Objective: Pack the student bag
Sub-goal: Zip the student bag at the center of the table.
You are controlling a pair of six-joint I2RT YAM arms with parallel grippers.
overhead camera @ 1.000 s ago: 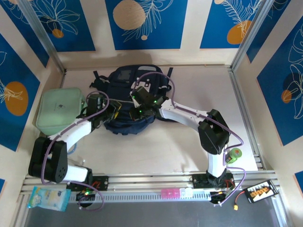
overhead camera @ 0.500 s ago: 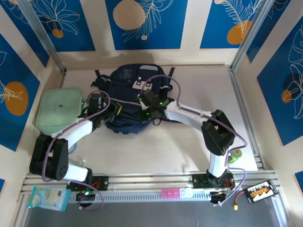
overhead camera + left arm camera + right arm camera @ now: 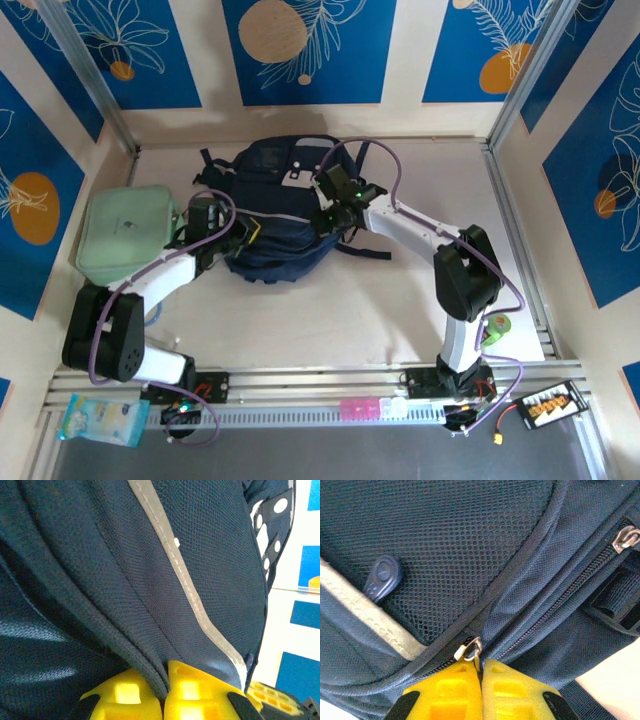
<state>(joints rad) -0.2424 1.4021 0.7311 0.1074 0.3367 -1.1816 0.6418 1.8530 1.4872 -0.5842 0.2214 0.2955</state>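
I'm clamping the left end effector [image 3: 165,692] on a backpack [image 3: 265,215] fold to brace it on the worktop [image 3: 400,310]; the right end effector [image 3: 481,677] is pinching the zipper pull [image 3: 473,649], probably the main compartment's, for opening.

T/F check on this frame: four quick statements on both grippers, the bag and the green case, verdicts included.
1. The right gripper is shut on a zipper pull of the student bag. True.
2. The left gripper hangs open above the bag. False: it is shut, pinching a fold of the bag's fabric.
3. The mint-green case lies inside the bag. False: it lies on the table, to the left of the bag.
4. A second zipper pull sits further up the bag in the right wrist view, with nothing gripping it. True.
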